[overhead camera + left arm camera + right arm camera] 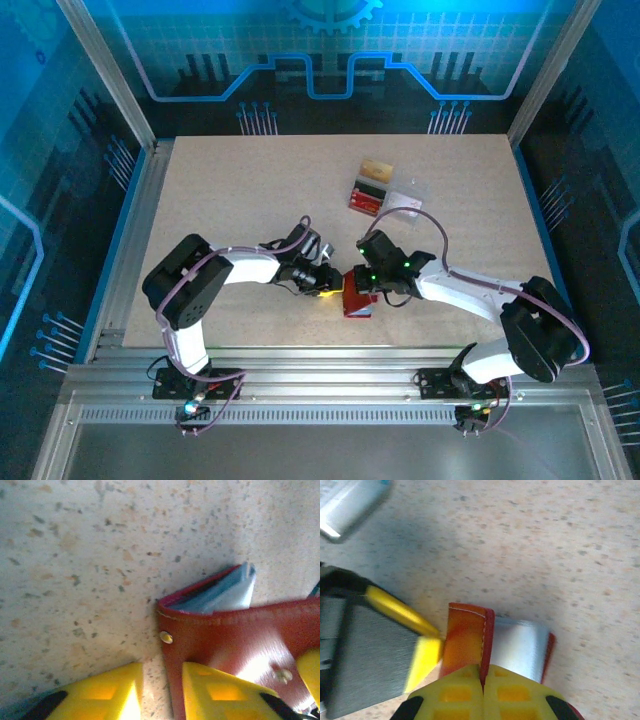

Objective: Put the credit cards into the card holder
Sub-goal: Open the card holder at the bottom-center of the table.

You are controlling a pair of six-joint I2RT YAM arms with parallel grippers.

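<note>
The dark red card holder (356, 300) lies on the table between my two grippers. In the right wrist view my right gripper (482, 674) is shut on the thin edge of one upright flap of the card holder (465, 635). A pale silvery plastic sleeve (517, 650) sits in the fold beside that flap. In the left wrist view the plastic sleeves (227, 594) poke out of the card holder (240, 635) pocket. My left gripper (161, 670) stands open at the holder's snap-stud corner. One of its fingers (220, 692) is over the leather and the other is over bare table.
At the back right of the table lie gold, black and red credit cards (367, 196) and a clear box (406, 203). A pale blurred flat piece (350, 505) lies at the corner of the right wrist view. Metal rails run along the near edge.
</note>
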